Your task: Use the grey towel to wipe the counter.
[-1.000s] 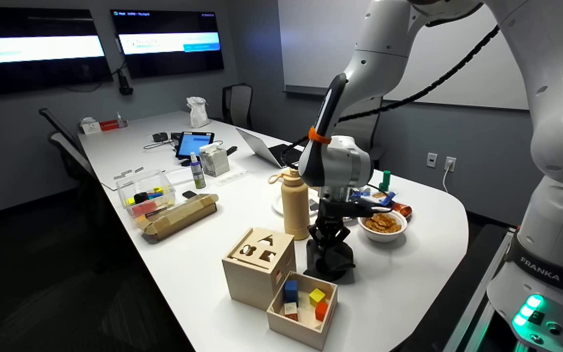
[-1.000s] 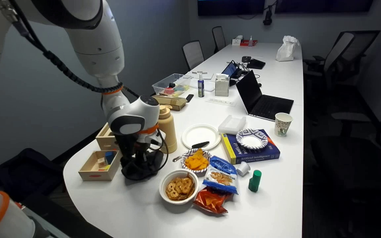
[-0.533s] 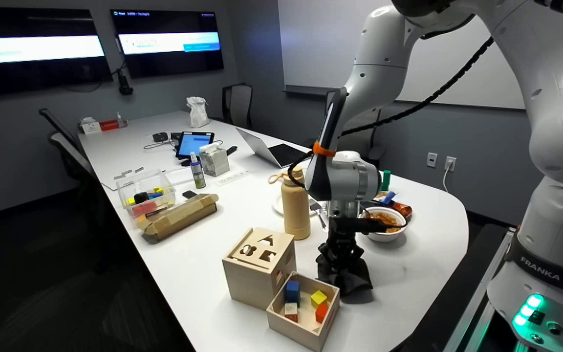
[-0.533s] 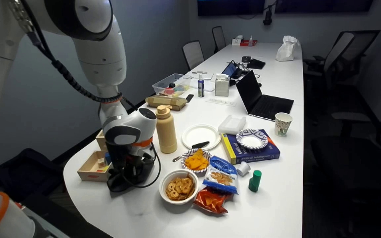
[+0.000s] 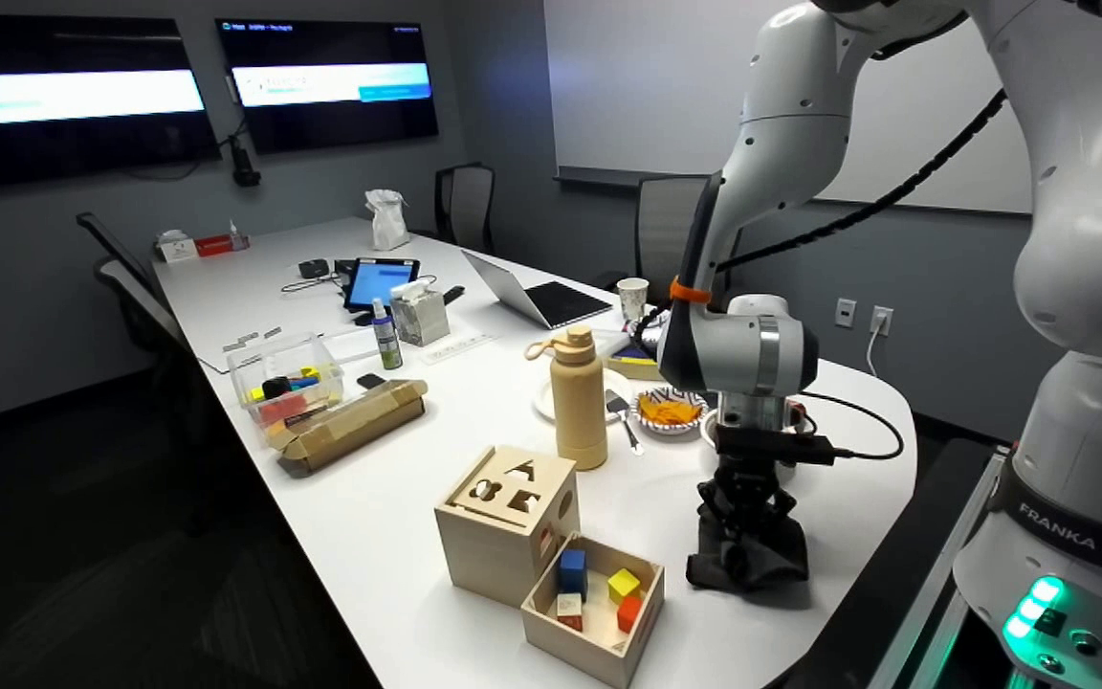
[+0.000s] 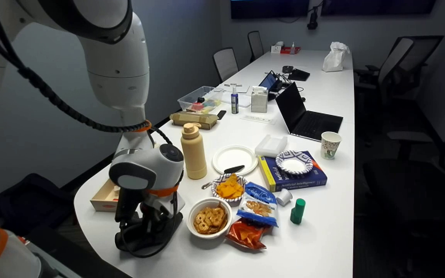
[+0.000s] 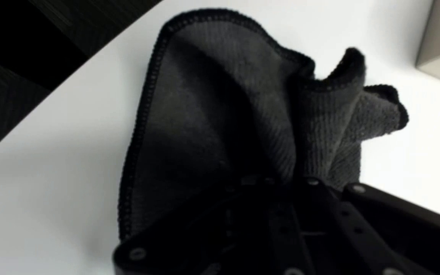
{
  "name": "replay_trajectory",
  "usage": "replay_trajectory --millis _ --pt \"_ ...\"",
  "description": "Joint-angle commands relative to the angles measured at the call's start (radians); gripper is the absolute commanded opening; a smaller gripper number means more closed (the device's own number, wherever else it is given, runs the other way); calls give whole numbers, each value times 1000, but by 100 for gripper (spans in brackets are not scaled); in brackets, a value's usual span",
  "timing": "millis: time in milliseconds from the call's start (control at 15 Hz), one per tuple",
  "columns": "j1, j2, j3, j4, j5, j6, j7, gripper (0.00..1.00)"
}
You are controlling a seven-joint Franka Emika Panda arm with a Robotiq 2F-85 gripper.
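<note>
The grey towel is gripped in the claw, its cloth bunched between the fingertips. The jaws are held close together, but the exact gap is hidden among dark folds. Below the claw, the towel is loosely spread over the white table; whether all of it is pressed flat cannot be told. Near the claw, a bowl of pretzels is seen on one side, and a wooden tray of blocks on another.
</note>
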Motion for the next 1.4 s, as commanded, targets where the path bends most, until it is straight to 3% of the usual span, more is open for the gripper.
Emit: replay_trajectory --millis 0,333,733,1000,1333 --pt "-115 -2 72 -5 87 103 -114 2" --pt "-144 26 120 78 59 204 -136 2" --pt "-123 64 168 160 -28 95 -218 2" --pt "-126 75 164 130 -73 -36 -240 2" --pt "-226 111 181 31 18 -24 -290 2"
